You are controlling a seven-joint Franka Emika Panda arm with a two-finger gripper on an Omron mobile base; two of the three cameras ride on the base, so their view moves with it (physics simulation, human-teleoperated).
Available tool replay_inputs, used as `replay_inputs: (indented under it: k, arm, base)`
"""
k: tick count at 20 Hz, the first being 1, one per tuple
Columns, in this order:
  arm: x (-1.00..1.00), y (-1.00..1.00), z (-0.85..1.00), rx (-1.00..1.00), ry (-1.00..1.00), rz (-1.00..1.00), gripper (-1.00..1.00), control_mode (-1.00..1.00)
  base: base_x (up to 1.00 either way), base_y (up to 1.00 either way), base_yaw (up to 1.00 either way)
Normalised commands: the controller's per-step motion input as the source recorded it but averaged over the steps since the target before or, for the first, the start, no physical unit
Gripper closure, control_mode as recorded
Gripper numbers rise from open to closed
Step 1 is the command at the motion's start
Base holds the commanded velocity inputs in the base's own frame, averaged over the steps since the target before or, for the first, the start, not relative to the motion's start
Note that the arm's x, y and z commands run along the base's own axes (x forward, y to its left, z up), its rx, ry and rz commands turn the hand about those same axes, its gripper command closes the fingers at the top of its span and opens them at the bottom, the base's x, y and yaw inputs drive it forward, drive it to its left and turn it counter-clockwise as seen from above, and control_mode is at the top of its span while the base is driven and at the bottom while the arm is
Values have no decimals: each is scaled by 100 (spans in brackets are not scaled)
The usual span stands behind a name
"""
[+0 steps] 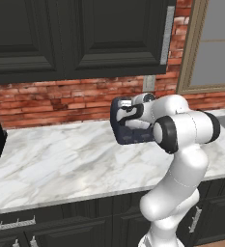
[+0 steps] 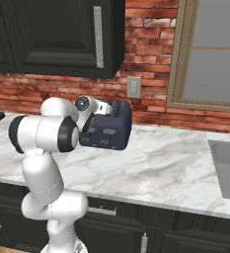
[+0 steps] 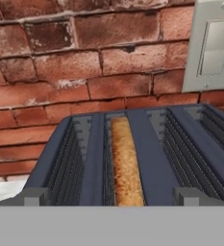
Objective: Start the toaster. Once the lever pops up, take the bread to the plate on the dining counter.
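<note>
Toaster (image 2: 106, 129) sat on the marble counter (image 2: 171, 168) by the brick wall (image 3: 60, 72).
Bread (image 3: 126, 166) was down in a slot; gripper (image 1: 125, 107) hung over it, fingers spread wide, holding nothing.

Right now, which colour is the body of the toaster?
Dark navy blue; the toaster shows it best in the right base view.

Navy toaster (image 3: 147, 153), golden-brown bread (image 3: 125, 163)

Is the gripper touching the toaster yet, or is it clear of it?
Cannot tell. In the left base view the gripper sits right at the toaster, but the arm hides any contact or gap.
</note>
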Motion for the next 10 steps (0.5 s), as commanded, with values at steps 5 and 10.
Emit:
replay_inputs:
  k: [5,10]
  arm:
    - [0,0,-3,0,0,0,-100,-100]
    - [11,0,0,-1,-1,0,-100,-100]
  base:
    - [0,0,0]
    - [0,0,0]
